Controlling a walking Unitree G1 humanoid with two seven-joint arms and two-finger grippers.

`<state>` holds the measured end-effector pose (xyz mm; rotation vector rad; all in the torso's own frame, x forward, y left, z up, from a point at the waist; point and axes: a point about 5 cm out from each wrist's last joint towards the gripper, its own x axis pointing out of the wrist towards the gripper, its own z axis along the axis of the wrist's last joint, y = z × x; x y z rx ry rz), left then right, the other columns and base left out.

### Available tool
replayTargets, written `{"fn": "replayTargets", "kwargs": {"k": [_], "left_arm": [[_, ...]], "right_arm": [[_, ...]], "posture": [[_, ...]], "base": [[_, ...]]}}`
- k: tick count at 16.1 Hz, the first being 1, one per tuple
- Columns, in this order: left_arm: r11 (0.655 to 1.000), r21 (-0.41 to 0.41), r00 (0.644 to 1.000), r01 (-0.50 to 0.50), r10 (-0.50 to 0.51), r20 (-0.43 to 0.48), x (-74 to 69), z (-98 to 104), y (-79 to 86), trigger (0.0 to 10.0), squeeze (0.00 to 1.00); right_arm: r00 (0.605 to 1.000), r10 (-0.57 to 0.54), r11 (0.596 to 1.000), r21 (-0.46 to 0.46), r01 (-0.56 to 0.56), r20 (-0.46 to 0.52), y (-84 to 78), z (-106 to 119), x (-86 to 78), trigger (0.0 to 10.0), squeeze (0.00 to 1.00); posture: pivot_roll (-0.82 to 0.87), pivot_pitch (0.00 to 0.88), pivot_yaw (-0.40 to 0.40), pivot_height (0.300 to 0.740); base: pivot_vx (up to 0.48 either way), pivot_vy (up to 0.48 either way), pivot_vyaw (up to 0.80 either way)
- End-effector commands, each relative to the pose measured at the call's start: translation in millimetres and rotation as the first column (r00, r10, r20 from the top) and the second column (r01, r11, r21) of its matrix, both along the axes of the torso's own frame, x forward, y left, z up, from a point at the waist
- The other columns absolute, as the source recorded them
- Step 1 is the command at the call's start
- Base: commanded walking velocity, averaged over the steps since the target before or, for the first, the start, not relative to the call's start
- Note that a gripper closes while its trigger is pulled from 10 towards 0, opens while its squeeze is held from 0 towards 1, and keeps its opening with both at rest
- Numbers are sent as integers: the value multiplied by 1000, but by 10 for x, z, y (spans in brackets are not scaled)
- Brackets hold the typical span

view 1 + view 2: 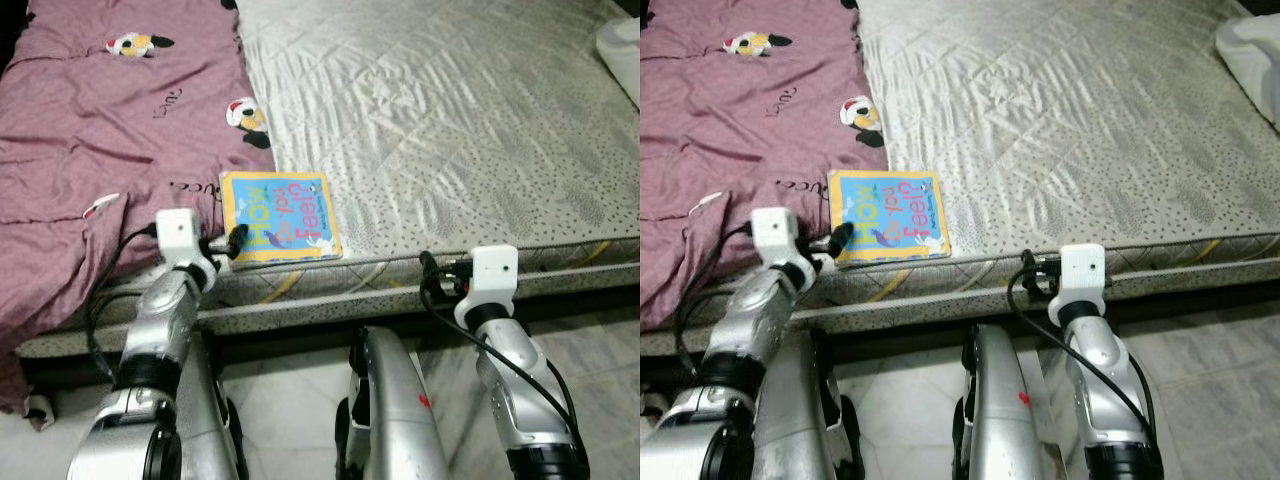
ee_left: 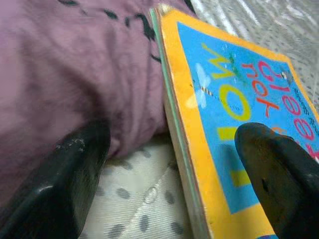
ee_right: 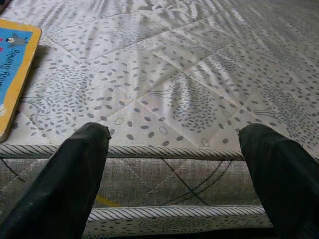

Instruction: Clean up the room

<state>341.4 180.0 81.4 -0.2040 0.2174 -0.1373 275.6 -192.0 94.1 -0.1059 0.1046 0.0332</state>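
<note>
at the near left corner of the book point(image 2: 234, 99), the left gripper point(image 2: 169, 164) has its two black fingers spread wide, one fingertip point(image 2: 279, 169) over the blue cover, the other point(image 2: 65, 169) down on the spotted mattress point(image 1: 450, 130) beside the purple blanket point(image 1: 90, 130); nothing is pinched yet. i judge the step in hand to be lining up a grasp on the book as part of tidying the bed. the next move likely calls for straddling the thick edge and closing, without catching blanket folds. the book is a board book, yellow-bordered, blue cover with coloured lettering, lying flat near the mattress's front edge, touching the blanket. the right gripper point(image 3: 174, 164), also spread, hovers at the mattress edge well apart from it.
</note>
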Motion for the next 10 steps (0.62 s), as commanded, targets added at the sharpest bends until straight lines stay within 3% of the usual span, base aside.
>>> {"fn": "replayTargets", "kwargs": {"k": [1, 3, 8, 9, 10], "left_arm": [[999, -27, 999, 19, -20, -26, 13, -48, -20, 10000, 0], [998, -45, 998, 49, -51, -49, 49, -56, -60, 10000, 0], [990, -93, 991, 105, -112, -74, 81, -81, -128, 10000, 0], [987, -127, 992, 103, -112, -66, 97, -66, -136, 0, 0], [986, -124, 991, 107, -116, -64, 102, -59, -134, 0, 0]], "right_arm": [[1000, -19, 1000, 1, 19, 5, -84, 35, -44, 10000, 0], [1000, -17, 1000, 2, 17, 10, -90, 53, -68, 10000, 0], [1000, -26, 1000, -11, 26, 6, -117, 62, -90, 10000, 0], [1000, -24, 1000, -12, 24, 6, -113, 65, -87, 10000, 0], [1000, -24, 1000, -12, 24, 8, -105, 73, -81, 10000, 0]], "posture": [[-133, 208, -94, 507], [-137, 209, -93, 487], [-146, 211, -93, 487], [-147, 210, -95, 487], [-147, 210, -95, 487]], "base": [[0, 0, 0], [0, 0, 0], [0, 0, 0], [0, 0, 0], [0, 0, 0]]}}
